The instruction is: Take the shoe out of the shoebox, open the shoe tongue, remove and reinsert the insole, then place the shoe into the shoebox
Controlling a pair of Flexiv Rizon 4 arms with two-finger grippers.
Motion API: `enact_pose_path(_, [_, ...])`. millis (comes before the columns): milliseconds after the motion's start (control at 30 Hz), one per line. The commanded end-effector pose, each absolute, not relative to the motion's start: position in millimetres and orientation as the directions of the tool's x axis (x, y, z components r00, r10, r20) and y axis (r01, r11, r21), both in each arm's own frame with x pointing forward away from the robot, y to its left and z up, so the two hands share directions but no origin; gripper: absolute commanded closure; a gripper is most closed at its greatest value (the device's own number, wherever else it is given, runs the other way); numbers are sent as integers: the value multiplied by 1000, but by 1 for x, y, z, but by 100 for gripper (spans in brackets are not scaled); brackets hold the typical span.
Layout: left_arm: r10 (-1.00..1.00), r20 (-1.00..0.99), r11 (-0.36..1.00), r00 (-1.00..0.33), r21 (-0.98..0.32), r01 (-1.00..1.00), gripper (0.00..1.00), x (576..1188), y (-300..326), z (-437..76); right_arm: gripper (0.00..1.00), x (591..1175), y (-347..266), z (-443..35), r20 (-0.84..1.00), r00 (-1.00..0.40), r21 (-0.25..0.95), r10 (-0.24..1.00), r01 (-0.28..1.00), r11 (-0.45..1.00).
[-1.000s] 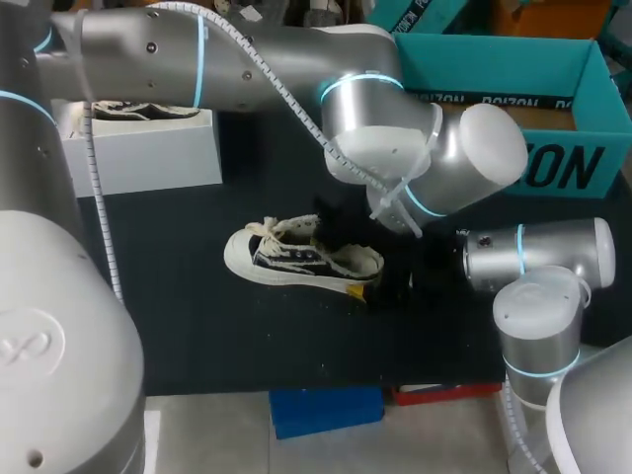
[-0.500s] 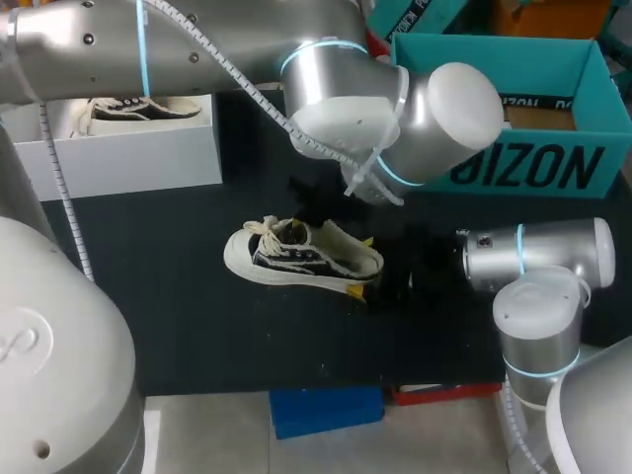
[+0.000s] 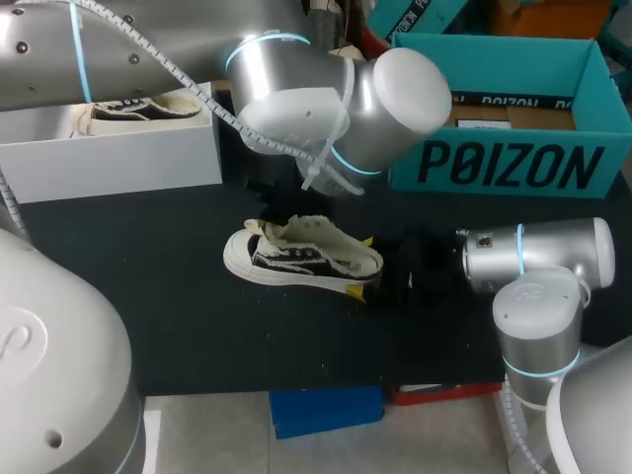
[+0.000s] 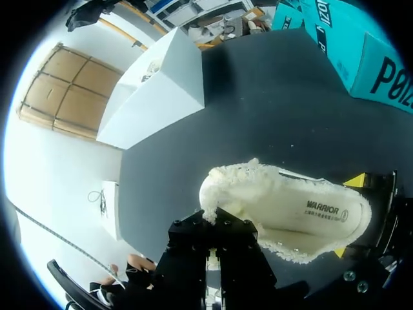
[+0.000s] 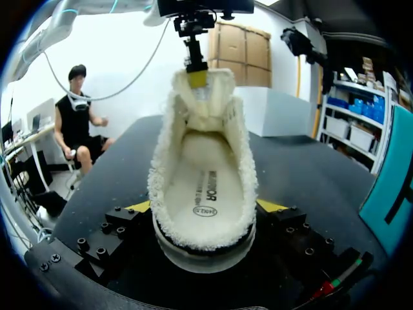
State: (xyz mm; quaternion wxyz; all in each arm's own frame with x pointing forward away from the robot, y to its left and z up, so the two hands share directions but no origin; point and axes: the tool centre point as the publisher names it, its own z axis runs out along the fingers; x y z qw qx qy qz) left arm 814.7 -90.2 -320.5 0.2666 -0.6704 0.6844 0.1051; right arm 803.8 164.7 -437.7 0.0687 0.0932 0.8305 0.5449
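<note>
A black and cream sneaker [image 3: 286, 262] stands on its sole on the black mat. Its heel [image 5: 200, 255] sits between the yellow tips of my right gripper [image 3: 361, 265], which touch it from both sides. Its fleecy cream tongue [image 3: 321, 235] stands up out of the shoe at the toe end. In the left wrist view my left gripper [image 4: 213, 226] is shut on the edge of the tongue [image 4: 290, 206]. In the right wrist view it pinches the raised end from above [image 5: 197, 74]. The teal shoebox [image 3: 494, 49] stands open at the back right.
A white box [image 3: 138, 158] at the back left holds another sneaker [image 3: 138, 109]. A blue block [image 3: 326, 410] and a red one [image 3: 444, 393] lie at the mat's front edge. My left arm's big elbow [image 3: 336, 99] hangs over the middle.
My left arm has swung to the left, and the tongue of the shoe has come up toward the toe. The right arm and the shoe have not moved.
</note>
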Motion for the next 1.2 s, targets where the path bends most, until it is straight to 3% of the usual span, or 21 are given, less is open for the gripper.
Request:
enact_pose_path(33, [-886,-463,71,37,-214,-974,100,816,-79,-320,100,804,166,-440,-12,-973,917,232,82,390])
enact_pose_path(233, [-884,-465,49,52,-203,-978,96,816,-73,-324,100,804,166,-440,-12,-973,917,232,82,390])
enact_pose_path(300, [-885,-461,39,57,-196,-980,0,817,-70,-324,100,804,166,-440,-12,-973,917,232,82,390])
enact_pose_path(1200, [-869,-477,-71,135,-149,-986,0,816,-19,-347,100,804,166,-440,-12,-973,917,232,82,390])
